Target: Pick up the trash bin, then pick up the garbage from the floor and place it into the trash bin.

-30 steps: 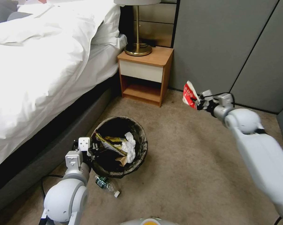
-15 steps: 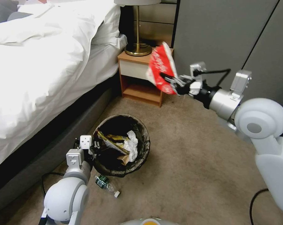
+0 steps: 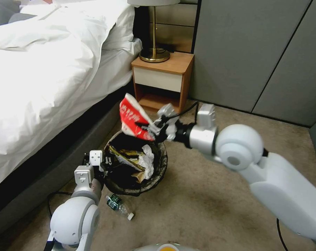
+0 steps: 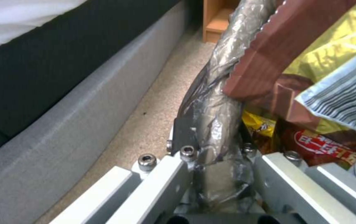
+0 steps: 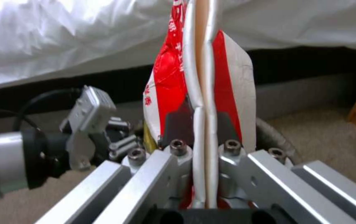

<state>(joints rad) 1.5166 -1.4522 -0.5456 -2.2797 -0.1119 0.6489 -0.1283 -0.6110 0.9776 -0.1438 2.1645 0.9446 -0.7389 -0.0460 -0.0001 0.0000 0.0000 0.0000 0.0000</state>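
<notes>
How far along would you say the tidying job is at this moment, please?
Mostly done: the trash bin already holds wrappers and tissue, and the left gripper is clamped on its bag-lined rim. In hand: the right gripper holds a red-and-white carton above the bin's far rim, not yet released. Left: a clear plastic bottle lies on the floor beside the bin.

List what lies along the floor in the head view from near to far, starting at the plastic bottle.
plastic bottle → trash bin, its rim gripped by the left gripper → red-and-white carton held over the bin by the right gripper → nightstand → lamp
</notes>
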